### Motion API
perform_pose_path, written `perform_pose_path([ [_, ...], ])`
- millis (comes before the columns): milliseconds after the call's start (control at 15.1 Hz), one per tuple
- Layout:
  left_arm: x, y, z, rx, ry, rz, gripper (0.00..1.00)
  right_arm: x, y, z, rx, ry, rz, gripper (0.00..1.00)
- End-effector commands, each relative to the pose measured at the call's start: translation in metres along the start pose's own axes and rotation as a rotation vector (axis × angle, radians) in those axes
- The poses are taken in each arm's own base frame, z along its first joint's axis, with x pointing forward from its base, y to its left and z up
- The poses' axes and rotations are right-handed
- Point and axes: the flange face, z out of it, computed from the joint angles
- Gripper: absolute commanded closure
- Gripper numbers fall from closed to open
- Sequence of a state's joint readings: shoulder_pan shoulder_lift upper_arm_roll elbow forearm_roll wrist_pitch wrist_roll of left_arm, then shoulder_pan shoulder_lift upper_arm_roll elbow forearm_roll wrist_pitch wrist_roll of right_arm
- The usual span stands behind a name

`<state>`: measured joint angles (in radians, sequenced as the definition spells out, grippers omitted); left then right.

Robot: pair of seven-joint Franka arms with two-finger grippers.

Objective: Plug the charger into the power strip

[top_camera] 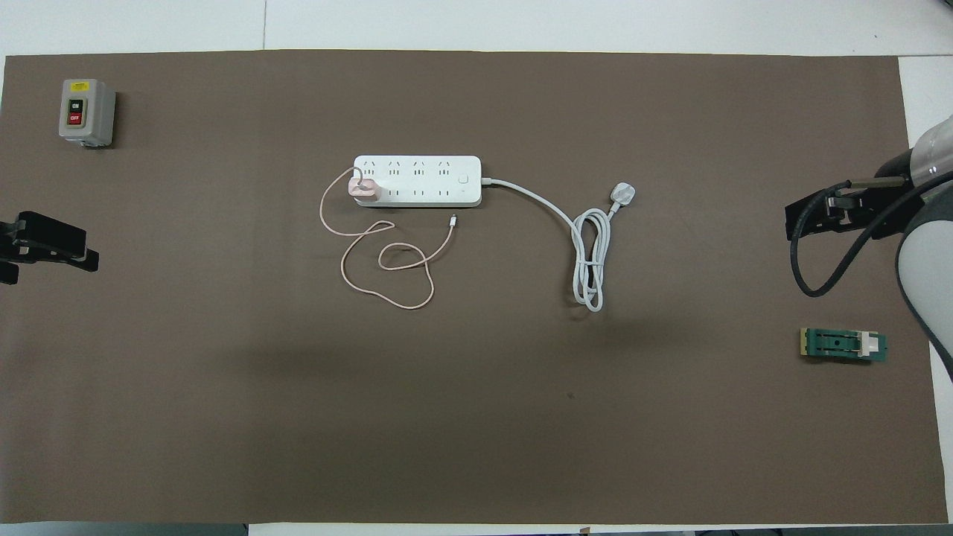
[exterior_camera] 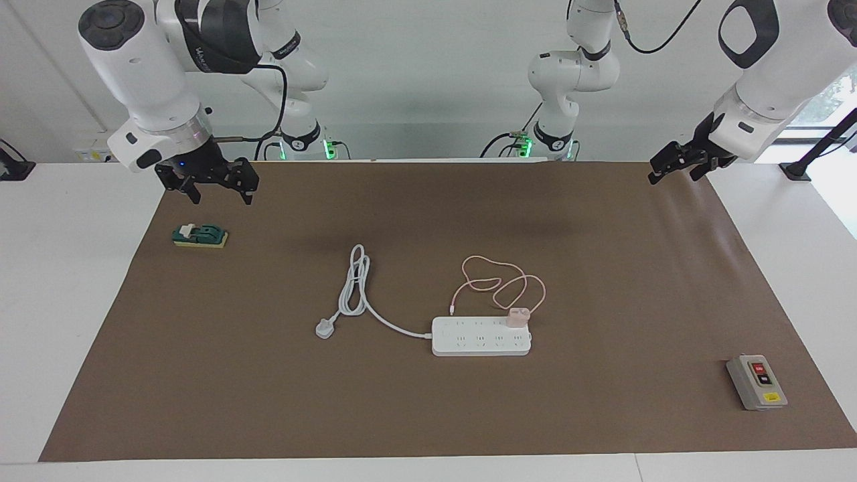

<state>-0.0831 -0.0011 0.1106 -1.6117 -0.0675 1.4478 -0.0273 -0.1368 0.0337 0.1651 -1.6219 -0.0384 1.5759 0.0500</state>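
Observation:
The white power strip (exterior_camera: 479, 338) lies flat near the middle of the brown mat and also shows in the overhead view (top_camera: 428, 182). The pale pink charger (exterior_camera: 517, 316) stands on the strip's socket row nearer the robots, at the end toward the left arm; it also shows in the overhead view (top_camera: 365, 189). Its thin pink cable (exterior_camera: 502, 284) loops on the mat nearer the robots. My left gripper (exterior_camera: 673, 173) is open and empty above the mat's edge at the left arm's end. My right gripper (exterior_camera: 221, 193) is open and empty above the mat's right arm's end.
The strip's thick white cord and three-pin plug (exterior_camera: 325, 329) lie on the mat toward the right arm's end. A grey box with red and black buttons (exterior_camera: 756, 381) stands at the corner farthest from the robots at the left arm's end. A green block (exterior_camera: 199, 235) lies below the right gripper.

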Motion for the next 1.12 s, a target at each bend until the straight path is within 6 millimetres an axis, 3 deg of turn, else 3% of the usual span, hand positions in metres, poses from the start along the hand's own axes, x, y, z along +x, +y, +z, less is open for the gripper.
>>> perform_pose_path([
  [0, 0.005, -0.001, -0.003, 0.025, 0.003, -0.009, 0.0, -0.008, 0.002, -0.001, 0.017, -0.001, 0.015, 0.0],
  [331, 0.004, 0.009, -0.01, 0.02, 0.01, 0.009, 0.0, -0.008, 0.002, -0.001, 0.017, -0.002, 0.015, 0.0],
  [463, 0.0, -0.006, -0.014, 0.014, 0.042, -0.014, 0.0, -0.008, 0.001, -0.001, 0.016, -0.001, 0.014, 0.0],
  [661, 0.0, -0.011, -0.014, 0.02, 0.043, -0.022, 0.0, -0.008, 0.002, -0.001, 0.017, -0.002, 0.015, 0.0],
  [1058, -0.003, -0.002, -0.015, 0.025, 0.045, -0.003, 0.0, -0.008, 0.002, -0.001, 0.017, -0.002, 0.015, 0.0],
])
